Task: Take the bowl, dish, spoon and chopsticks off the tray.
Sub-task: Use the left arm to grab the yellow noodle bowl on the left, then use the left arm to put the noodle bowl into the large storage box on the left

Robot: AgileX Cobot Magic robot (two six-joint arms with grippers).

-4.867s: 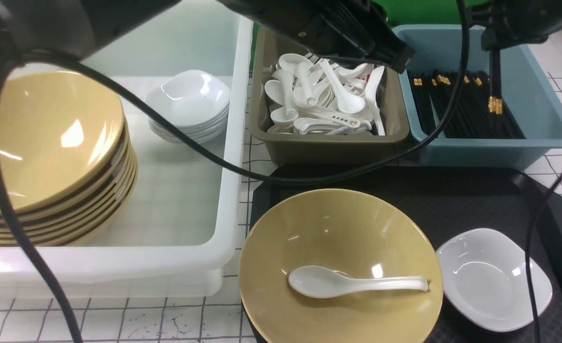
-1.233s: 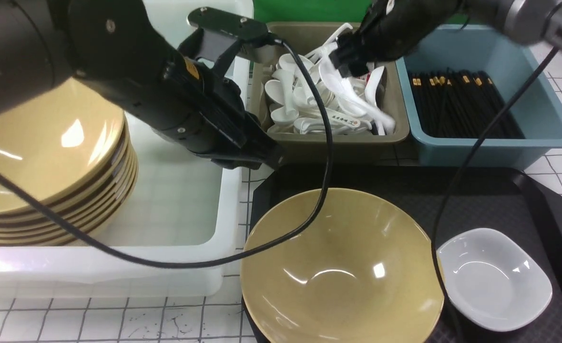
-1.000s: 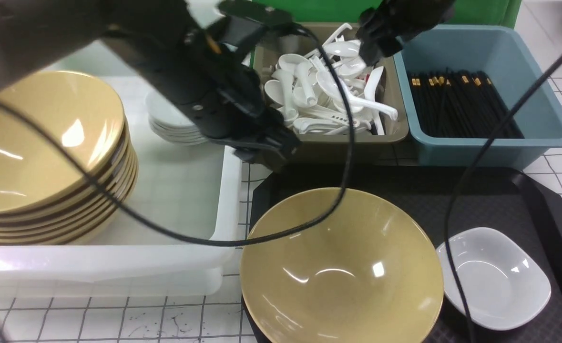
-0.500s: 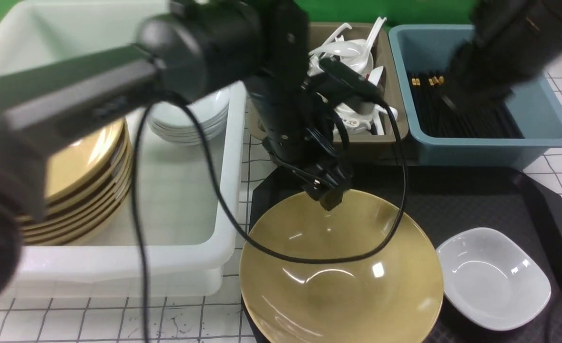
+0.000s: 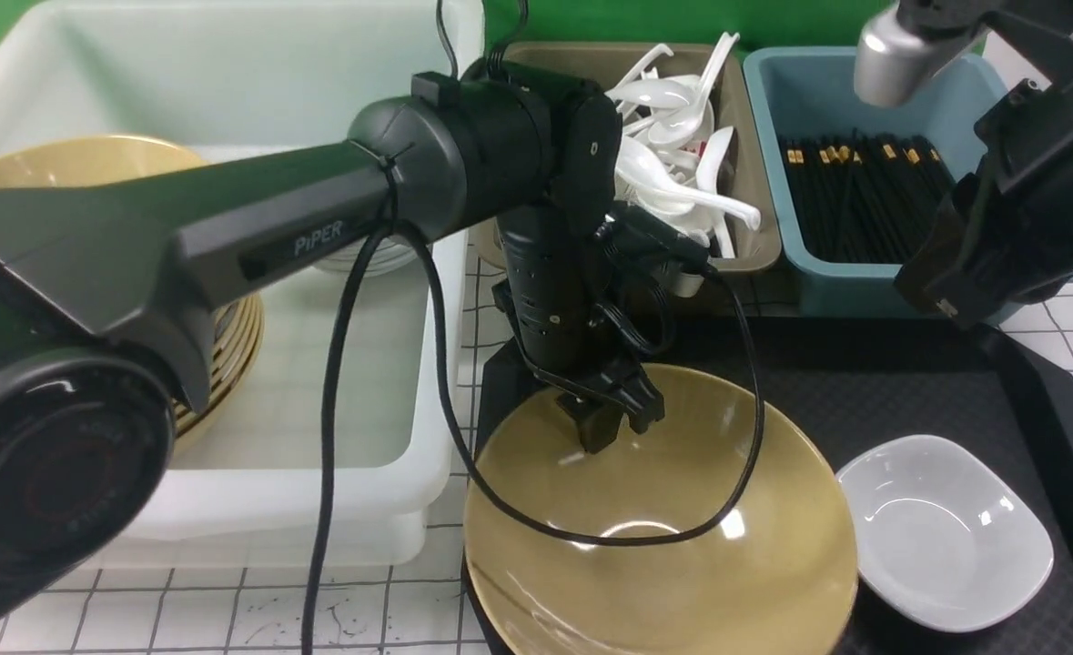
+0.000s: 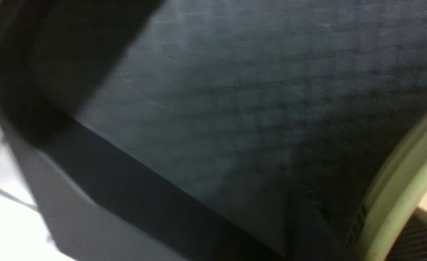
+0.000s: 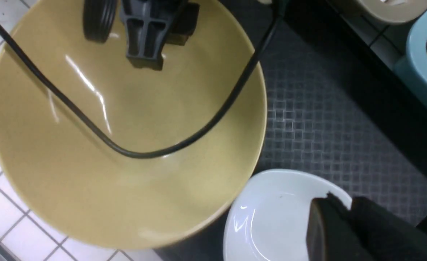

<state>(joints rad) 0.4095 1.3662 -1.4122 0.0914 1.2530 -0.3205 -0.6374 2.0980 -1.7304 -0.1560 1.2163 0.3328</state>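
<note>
L tool [image 5: 603,433] has dropped lower onto the far rim of the bowl [image 5: 754,582] vs half a sec back. R arm swung off the blue bin [image 5: 845,287] toward the tray [image 5: 864,391]. L tool looks to be pinching that rim, but the outer finger is hidden, so not 100% sure. R tool [image 7: 340,204] is slightly open and looks empty, hanging over the dish [image 7: 267,217]. Bowl sits near-left on the tray, dish just beside it on the right.
</note>
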